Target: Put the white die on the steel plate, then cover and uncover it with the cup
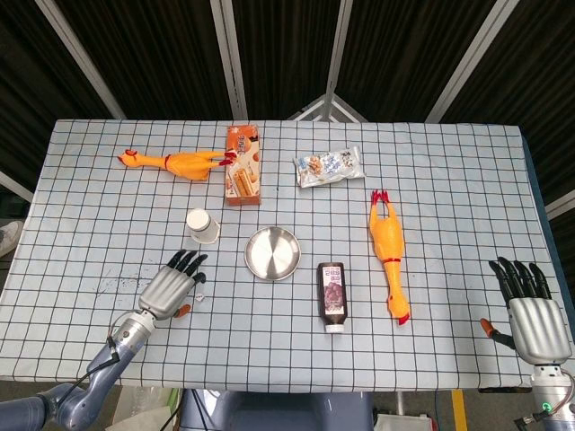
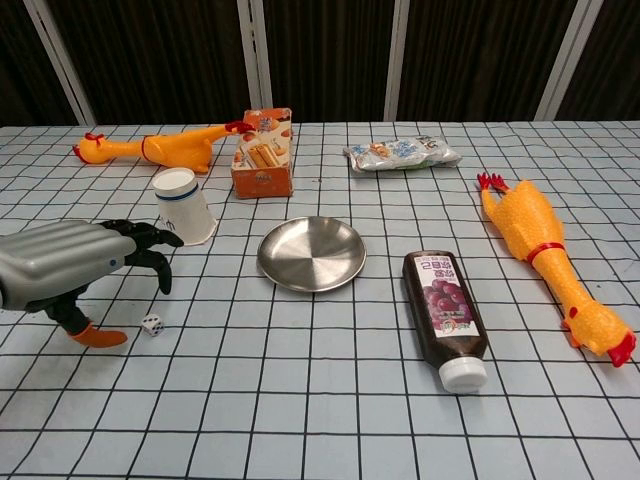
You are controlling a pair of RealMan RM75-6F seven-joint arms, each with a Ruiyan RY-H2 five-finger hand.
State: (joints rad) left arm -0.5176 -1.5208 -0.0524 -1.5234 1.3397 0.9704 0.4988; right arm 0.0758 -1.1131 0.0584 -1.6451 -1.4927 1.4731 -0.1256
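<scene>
1. On the checked tablecloth (image 1: 449, 180), the left hand (image 1: 171, 285) hovers low over the near-left area, its dark fingers (image 2: 150, 250) spread and lightly curled, holding nothing.
2. The white die (image 2: 151, 325) lies on the cloth just beside that hand's orange-tipped thumb (image 2: 97, 337); the chest view shows a small gap between them, and the die (image 1: 199, 294) is barely visible from the head view.
3. The steel plate (image 2: 311, 254) sits bare near the middle of the table, well apart from the die.
4. The white cup (image 2: 183, 206) stands mouth-down, just behind the left hand's fingertips, to the left of the plate.
5. The right hand (image 1: 535, 319) hovers at the near-right corner, fingers extended and apart, gripping nothing.
6. Farther back lie a yellow rubber chicken (image 1: 175, 162), an orange snack box (image 1: 243, 165) and a snack packet (image 1: 329, 167); on the right, a second rubber chicken (image 1: 389, 254) and a dark sauce bottle (image 1: 332, 295) lie flat.
</scene>
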